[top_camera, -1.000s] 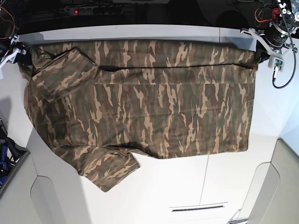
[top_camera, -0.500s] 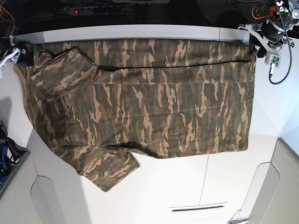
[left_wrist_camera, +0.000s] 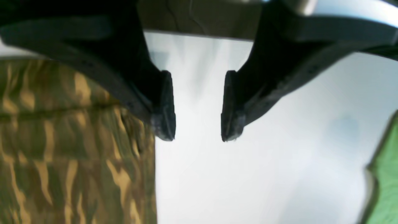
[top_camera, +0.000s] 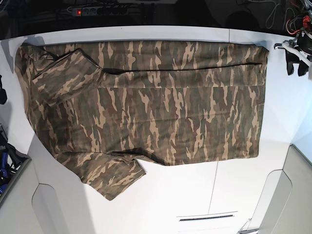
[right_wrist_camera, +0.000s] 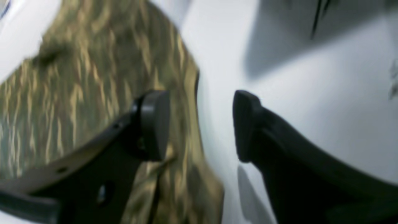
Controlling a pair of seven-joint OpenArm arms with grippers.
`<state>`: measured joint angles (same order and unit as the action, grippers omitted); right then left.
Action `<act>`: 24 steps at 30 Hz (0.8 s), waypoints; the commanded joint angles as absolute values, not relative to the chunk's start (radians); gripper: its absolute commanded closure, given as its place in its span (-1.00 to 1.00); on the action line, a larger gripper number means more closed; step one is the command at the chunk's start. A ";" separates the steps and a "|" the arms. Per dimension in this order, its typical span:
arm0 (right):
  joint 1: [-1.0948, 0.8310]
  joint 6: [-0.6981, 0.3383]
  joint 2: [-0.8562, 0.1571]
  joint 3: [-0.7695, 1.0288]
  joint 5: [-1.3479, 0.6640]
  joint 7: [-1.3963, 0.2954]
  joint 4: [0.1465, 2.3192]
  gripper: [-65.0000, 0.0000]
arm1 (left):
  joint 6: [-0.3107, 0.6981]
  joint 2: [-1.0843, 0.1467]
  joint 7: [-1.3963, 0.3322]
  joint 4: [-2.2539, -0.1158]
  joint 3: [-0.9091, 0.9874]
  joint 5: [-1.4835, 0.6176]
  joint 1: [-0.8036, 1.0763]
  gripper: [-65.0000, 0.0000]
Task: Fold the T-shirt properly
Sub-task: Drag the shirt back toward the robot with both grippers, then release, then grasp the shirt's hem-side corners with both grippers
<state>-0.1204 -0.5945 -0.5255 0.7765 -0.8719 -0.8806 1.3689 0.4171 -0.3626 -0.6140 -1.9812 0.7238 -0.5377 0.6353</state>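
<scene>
The camouflage T-shirt lies spread flat on the white table. One sleeve is folded in at the far left, and the other sleeve sticks out at the near edge. My left gripper is open and empty, off the shirt's far right corner. In the left wrist view it hangs over bare table, with the shirt's edge beside its left finger. My right gripper is open and empty at the shirt's edge. In the base view it is almost out of frame at the left edge.
A power strip with a red light lies behind the table. A slot is cut in the near table panel. Dark and blue gear sits off the table's left. Something green shows at the right of the left wrist view.
Both grippers have let go of the shirt's far corners and pulled outward, the left to the right and the right off the left edge. The far edge now lies flat.
</scene>
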 commanded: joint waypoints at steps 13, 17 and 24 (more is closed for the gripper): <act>0.198 -0.579 -0.533 0.647 -0.697 -0.734 1.380 0.02 | 0.464 -0.411 -0.583 -1.933 0.719 -0.614 0.407 0.16; 0.262 -0.553 -0.529 0.522 -0.583 -0.660 1.299 0.02 | 0.465 -0.455 -0.570 -1.800 0.648 -0.613 0.313 0.16; 0.390 -0.553 -0.528 0.380 -0.511 -0.460 0.960 0.02 | 0.465 -0.523 -0.477 -1.488 0.467 -0.549 0.093 -0.05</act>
